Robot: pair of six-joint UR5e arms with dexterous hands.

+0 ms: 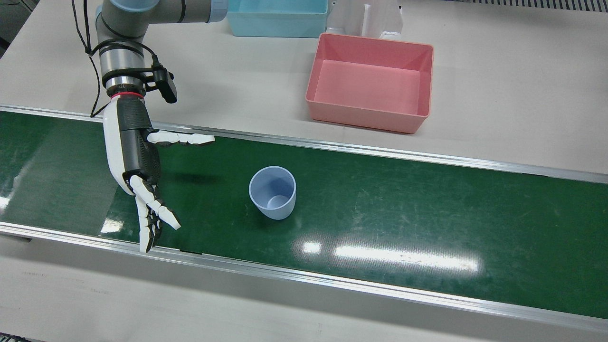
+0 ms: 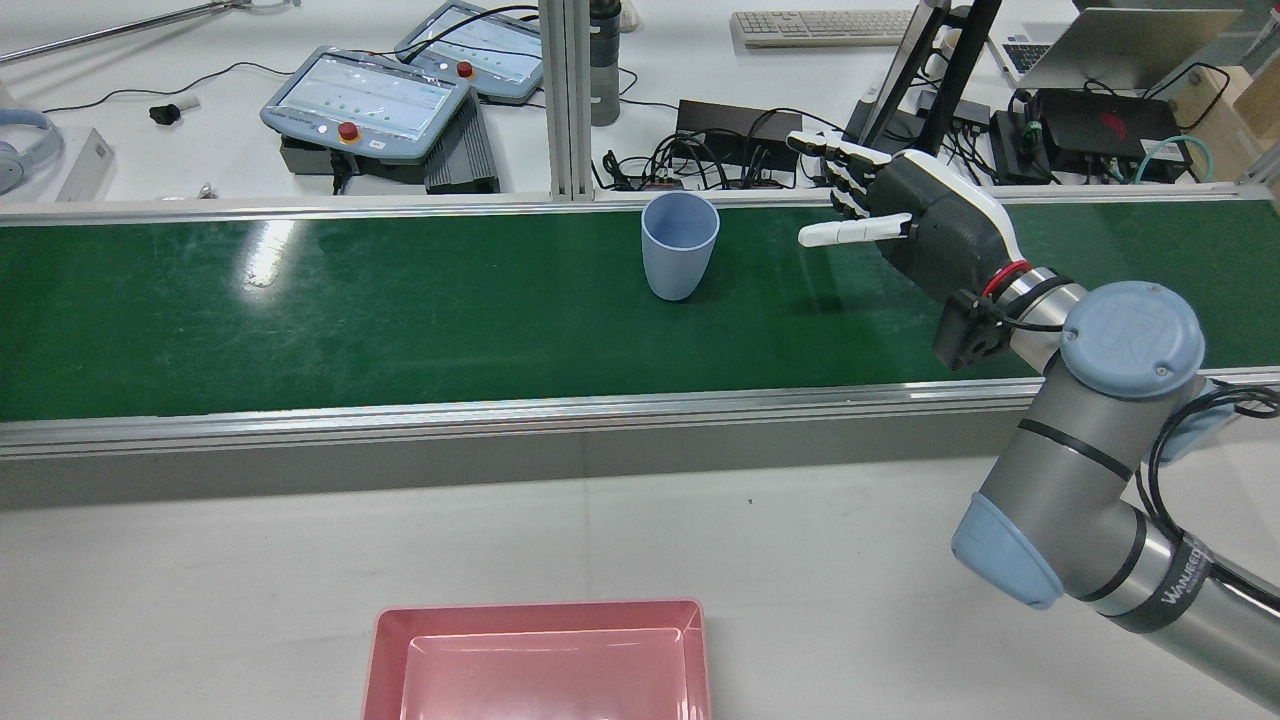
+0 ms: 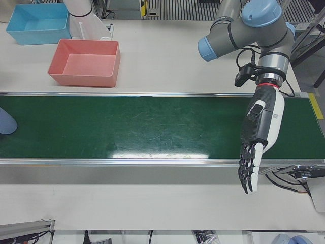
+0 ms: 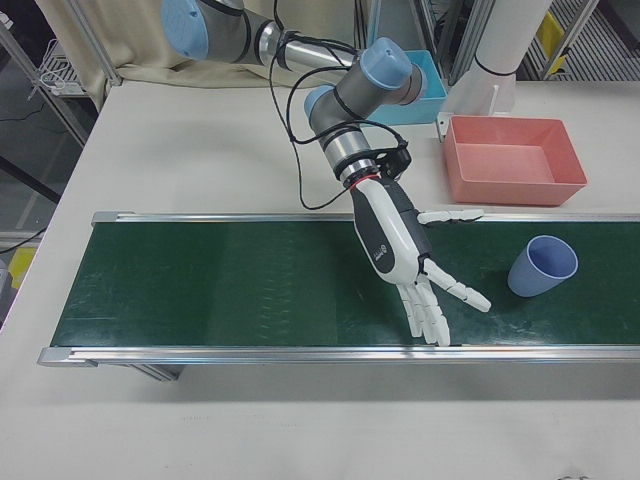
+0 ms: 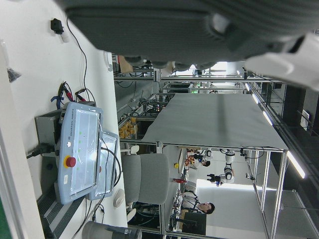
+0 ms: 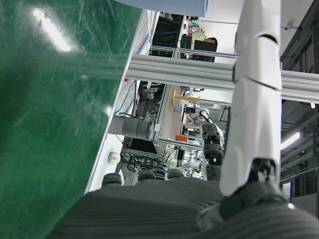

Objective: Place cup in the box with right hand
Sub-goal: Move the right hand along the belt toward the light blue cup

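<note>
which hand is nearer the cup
Right. The right hand hovers open beside the cup on the belt; the left hand hangs at the belt's far end.

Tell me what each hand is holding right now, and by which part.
Nothing is held. The right hand is open beside the cup, not touching it. The left hand is open too, far from it.

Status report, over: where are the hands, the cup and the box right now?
Right hand open beside cup, not touching. Left hand open, far off. Cup upright on belt. Pink box empty; path clear.
</note>
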